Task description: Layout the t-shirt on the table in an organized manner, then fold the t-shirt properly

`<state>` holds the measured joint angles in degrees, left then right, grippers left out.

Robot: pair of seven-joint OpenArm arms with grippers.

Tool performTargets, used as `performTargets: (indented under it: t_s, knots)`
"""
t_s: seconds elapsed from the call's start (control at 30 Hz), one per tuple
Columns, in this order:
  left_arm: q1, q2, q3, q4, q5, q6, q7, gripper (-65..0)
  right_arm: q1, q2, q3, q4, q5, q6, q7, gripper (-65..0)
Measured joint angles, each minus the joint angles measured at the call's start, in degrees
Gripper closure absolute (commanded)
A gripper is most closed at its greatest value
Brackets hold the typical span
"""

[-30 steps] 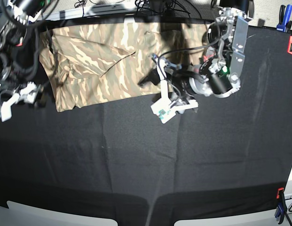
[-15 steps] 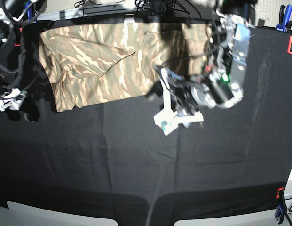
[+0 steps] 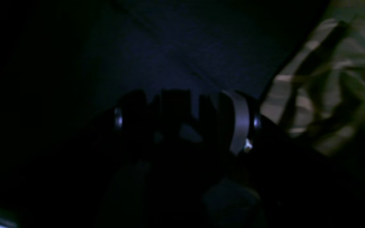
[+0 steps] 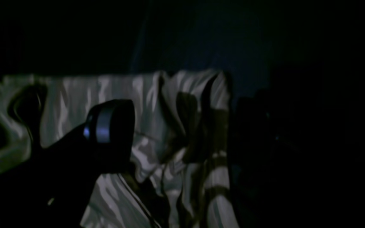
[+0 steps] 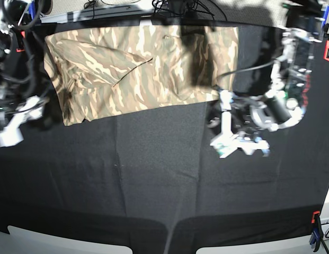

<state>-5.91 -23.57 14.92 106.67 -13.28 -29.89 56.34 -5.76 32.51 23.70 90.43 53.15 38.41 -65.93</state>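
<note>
Looking across the table, you have a broad stretch of bare black cloth from the shirt's near hem to the front edge, nothing lying on it. The shirt sits along the far edge, its top nearly at the cloth's border, so you have little room behind it. A red clamp and a blue one hold the far right corner; another clamp grips the near right edge. Cables bunch behind the far edge.

Your left gripper hangs over bare cloth just off the shirt's lower right corner, jaws spread, holding nothing. Your right gripper sits at the other side, just beside the shirt's end, jaws wide, empty too. Neither arm lies over the shirt, though a shadow darkens its right part.

The shirt lies flat in a long band, camouflage side up, with a diagonal crease and small wrinkles toward the right gripper's end. Both wrist views are dim but still show the shirt.
</note>
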Motion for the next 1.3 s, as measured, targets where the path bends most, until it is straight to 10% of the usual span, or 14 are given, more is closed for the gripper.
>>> performTargets:
  t_s: [0.2,0.83,1.3]
  knots:
    - [0.00,-3.17,0.02,0.00,0.00,7.50,-1.07,-33.3,-0.09,5.92,-1.81,-0.33,0.02,-0.02,0.20,-47.5]
    - [0.00,-3.41,0.04,0.00,-5.79,7.87,-1.05,-33.3,0.02,23.17,-1.97,-25.90,12.52,1.11,0.26,-47.5]
    - [0.02,0.74,0.04,0.00,-10.51,8.07,-2.56,-33.3,0.37,24.68,-27.36,-26.91,18.27,1.14,0.17,-47.5]
